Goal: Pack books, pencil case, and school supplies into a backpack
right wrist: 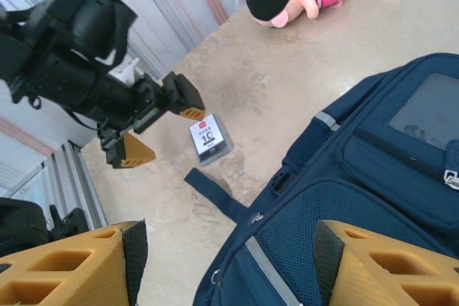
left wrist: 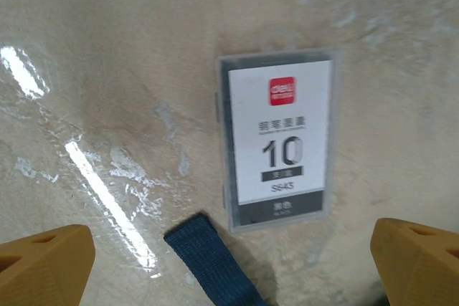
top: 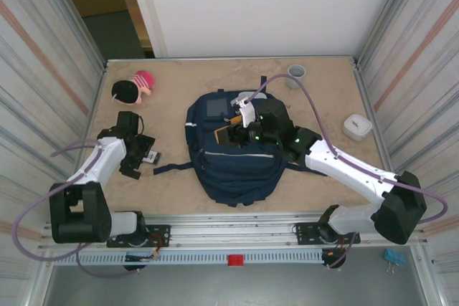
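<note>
The backpack (top: 233,155) lies flat in the middle of the worktop (top: 323,105), front pocket up. A strap (left wrist: 208,259) trails out from the backpack's left side, and the school supplies pack (left wrist: 278,137) lies flat on the worktop just beside the strap's end. The left gripper (right wrist: 161,128) hangs over that pack with one of its jaws on each side, clear of it. Behind and left of the backpack lies a plush doll (top: 134,87). Behind and right of the backpack a cup (top: 296,73) stands near the far edge. A small box (top: 356,126) sits to the backpack's right, well apart. The right gripper (right wrist: 229,263) hovers above the backpack's far half.
</note>
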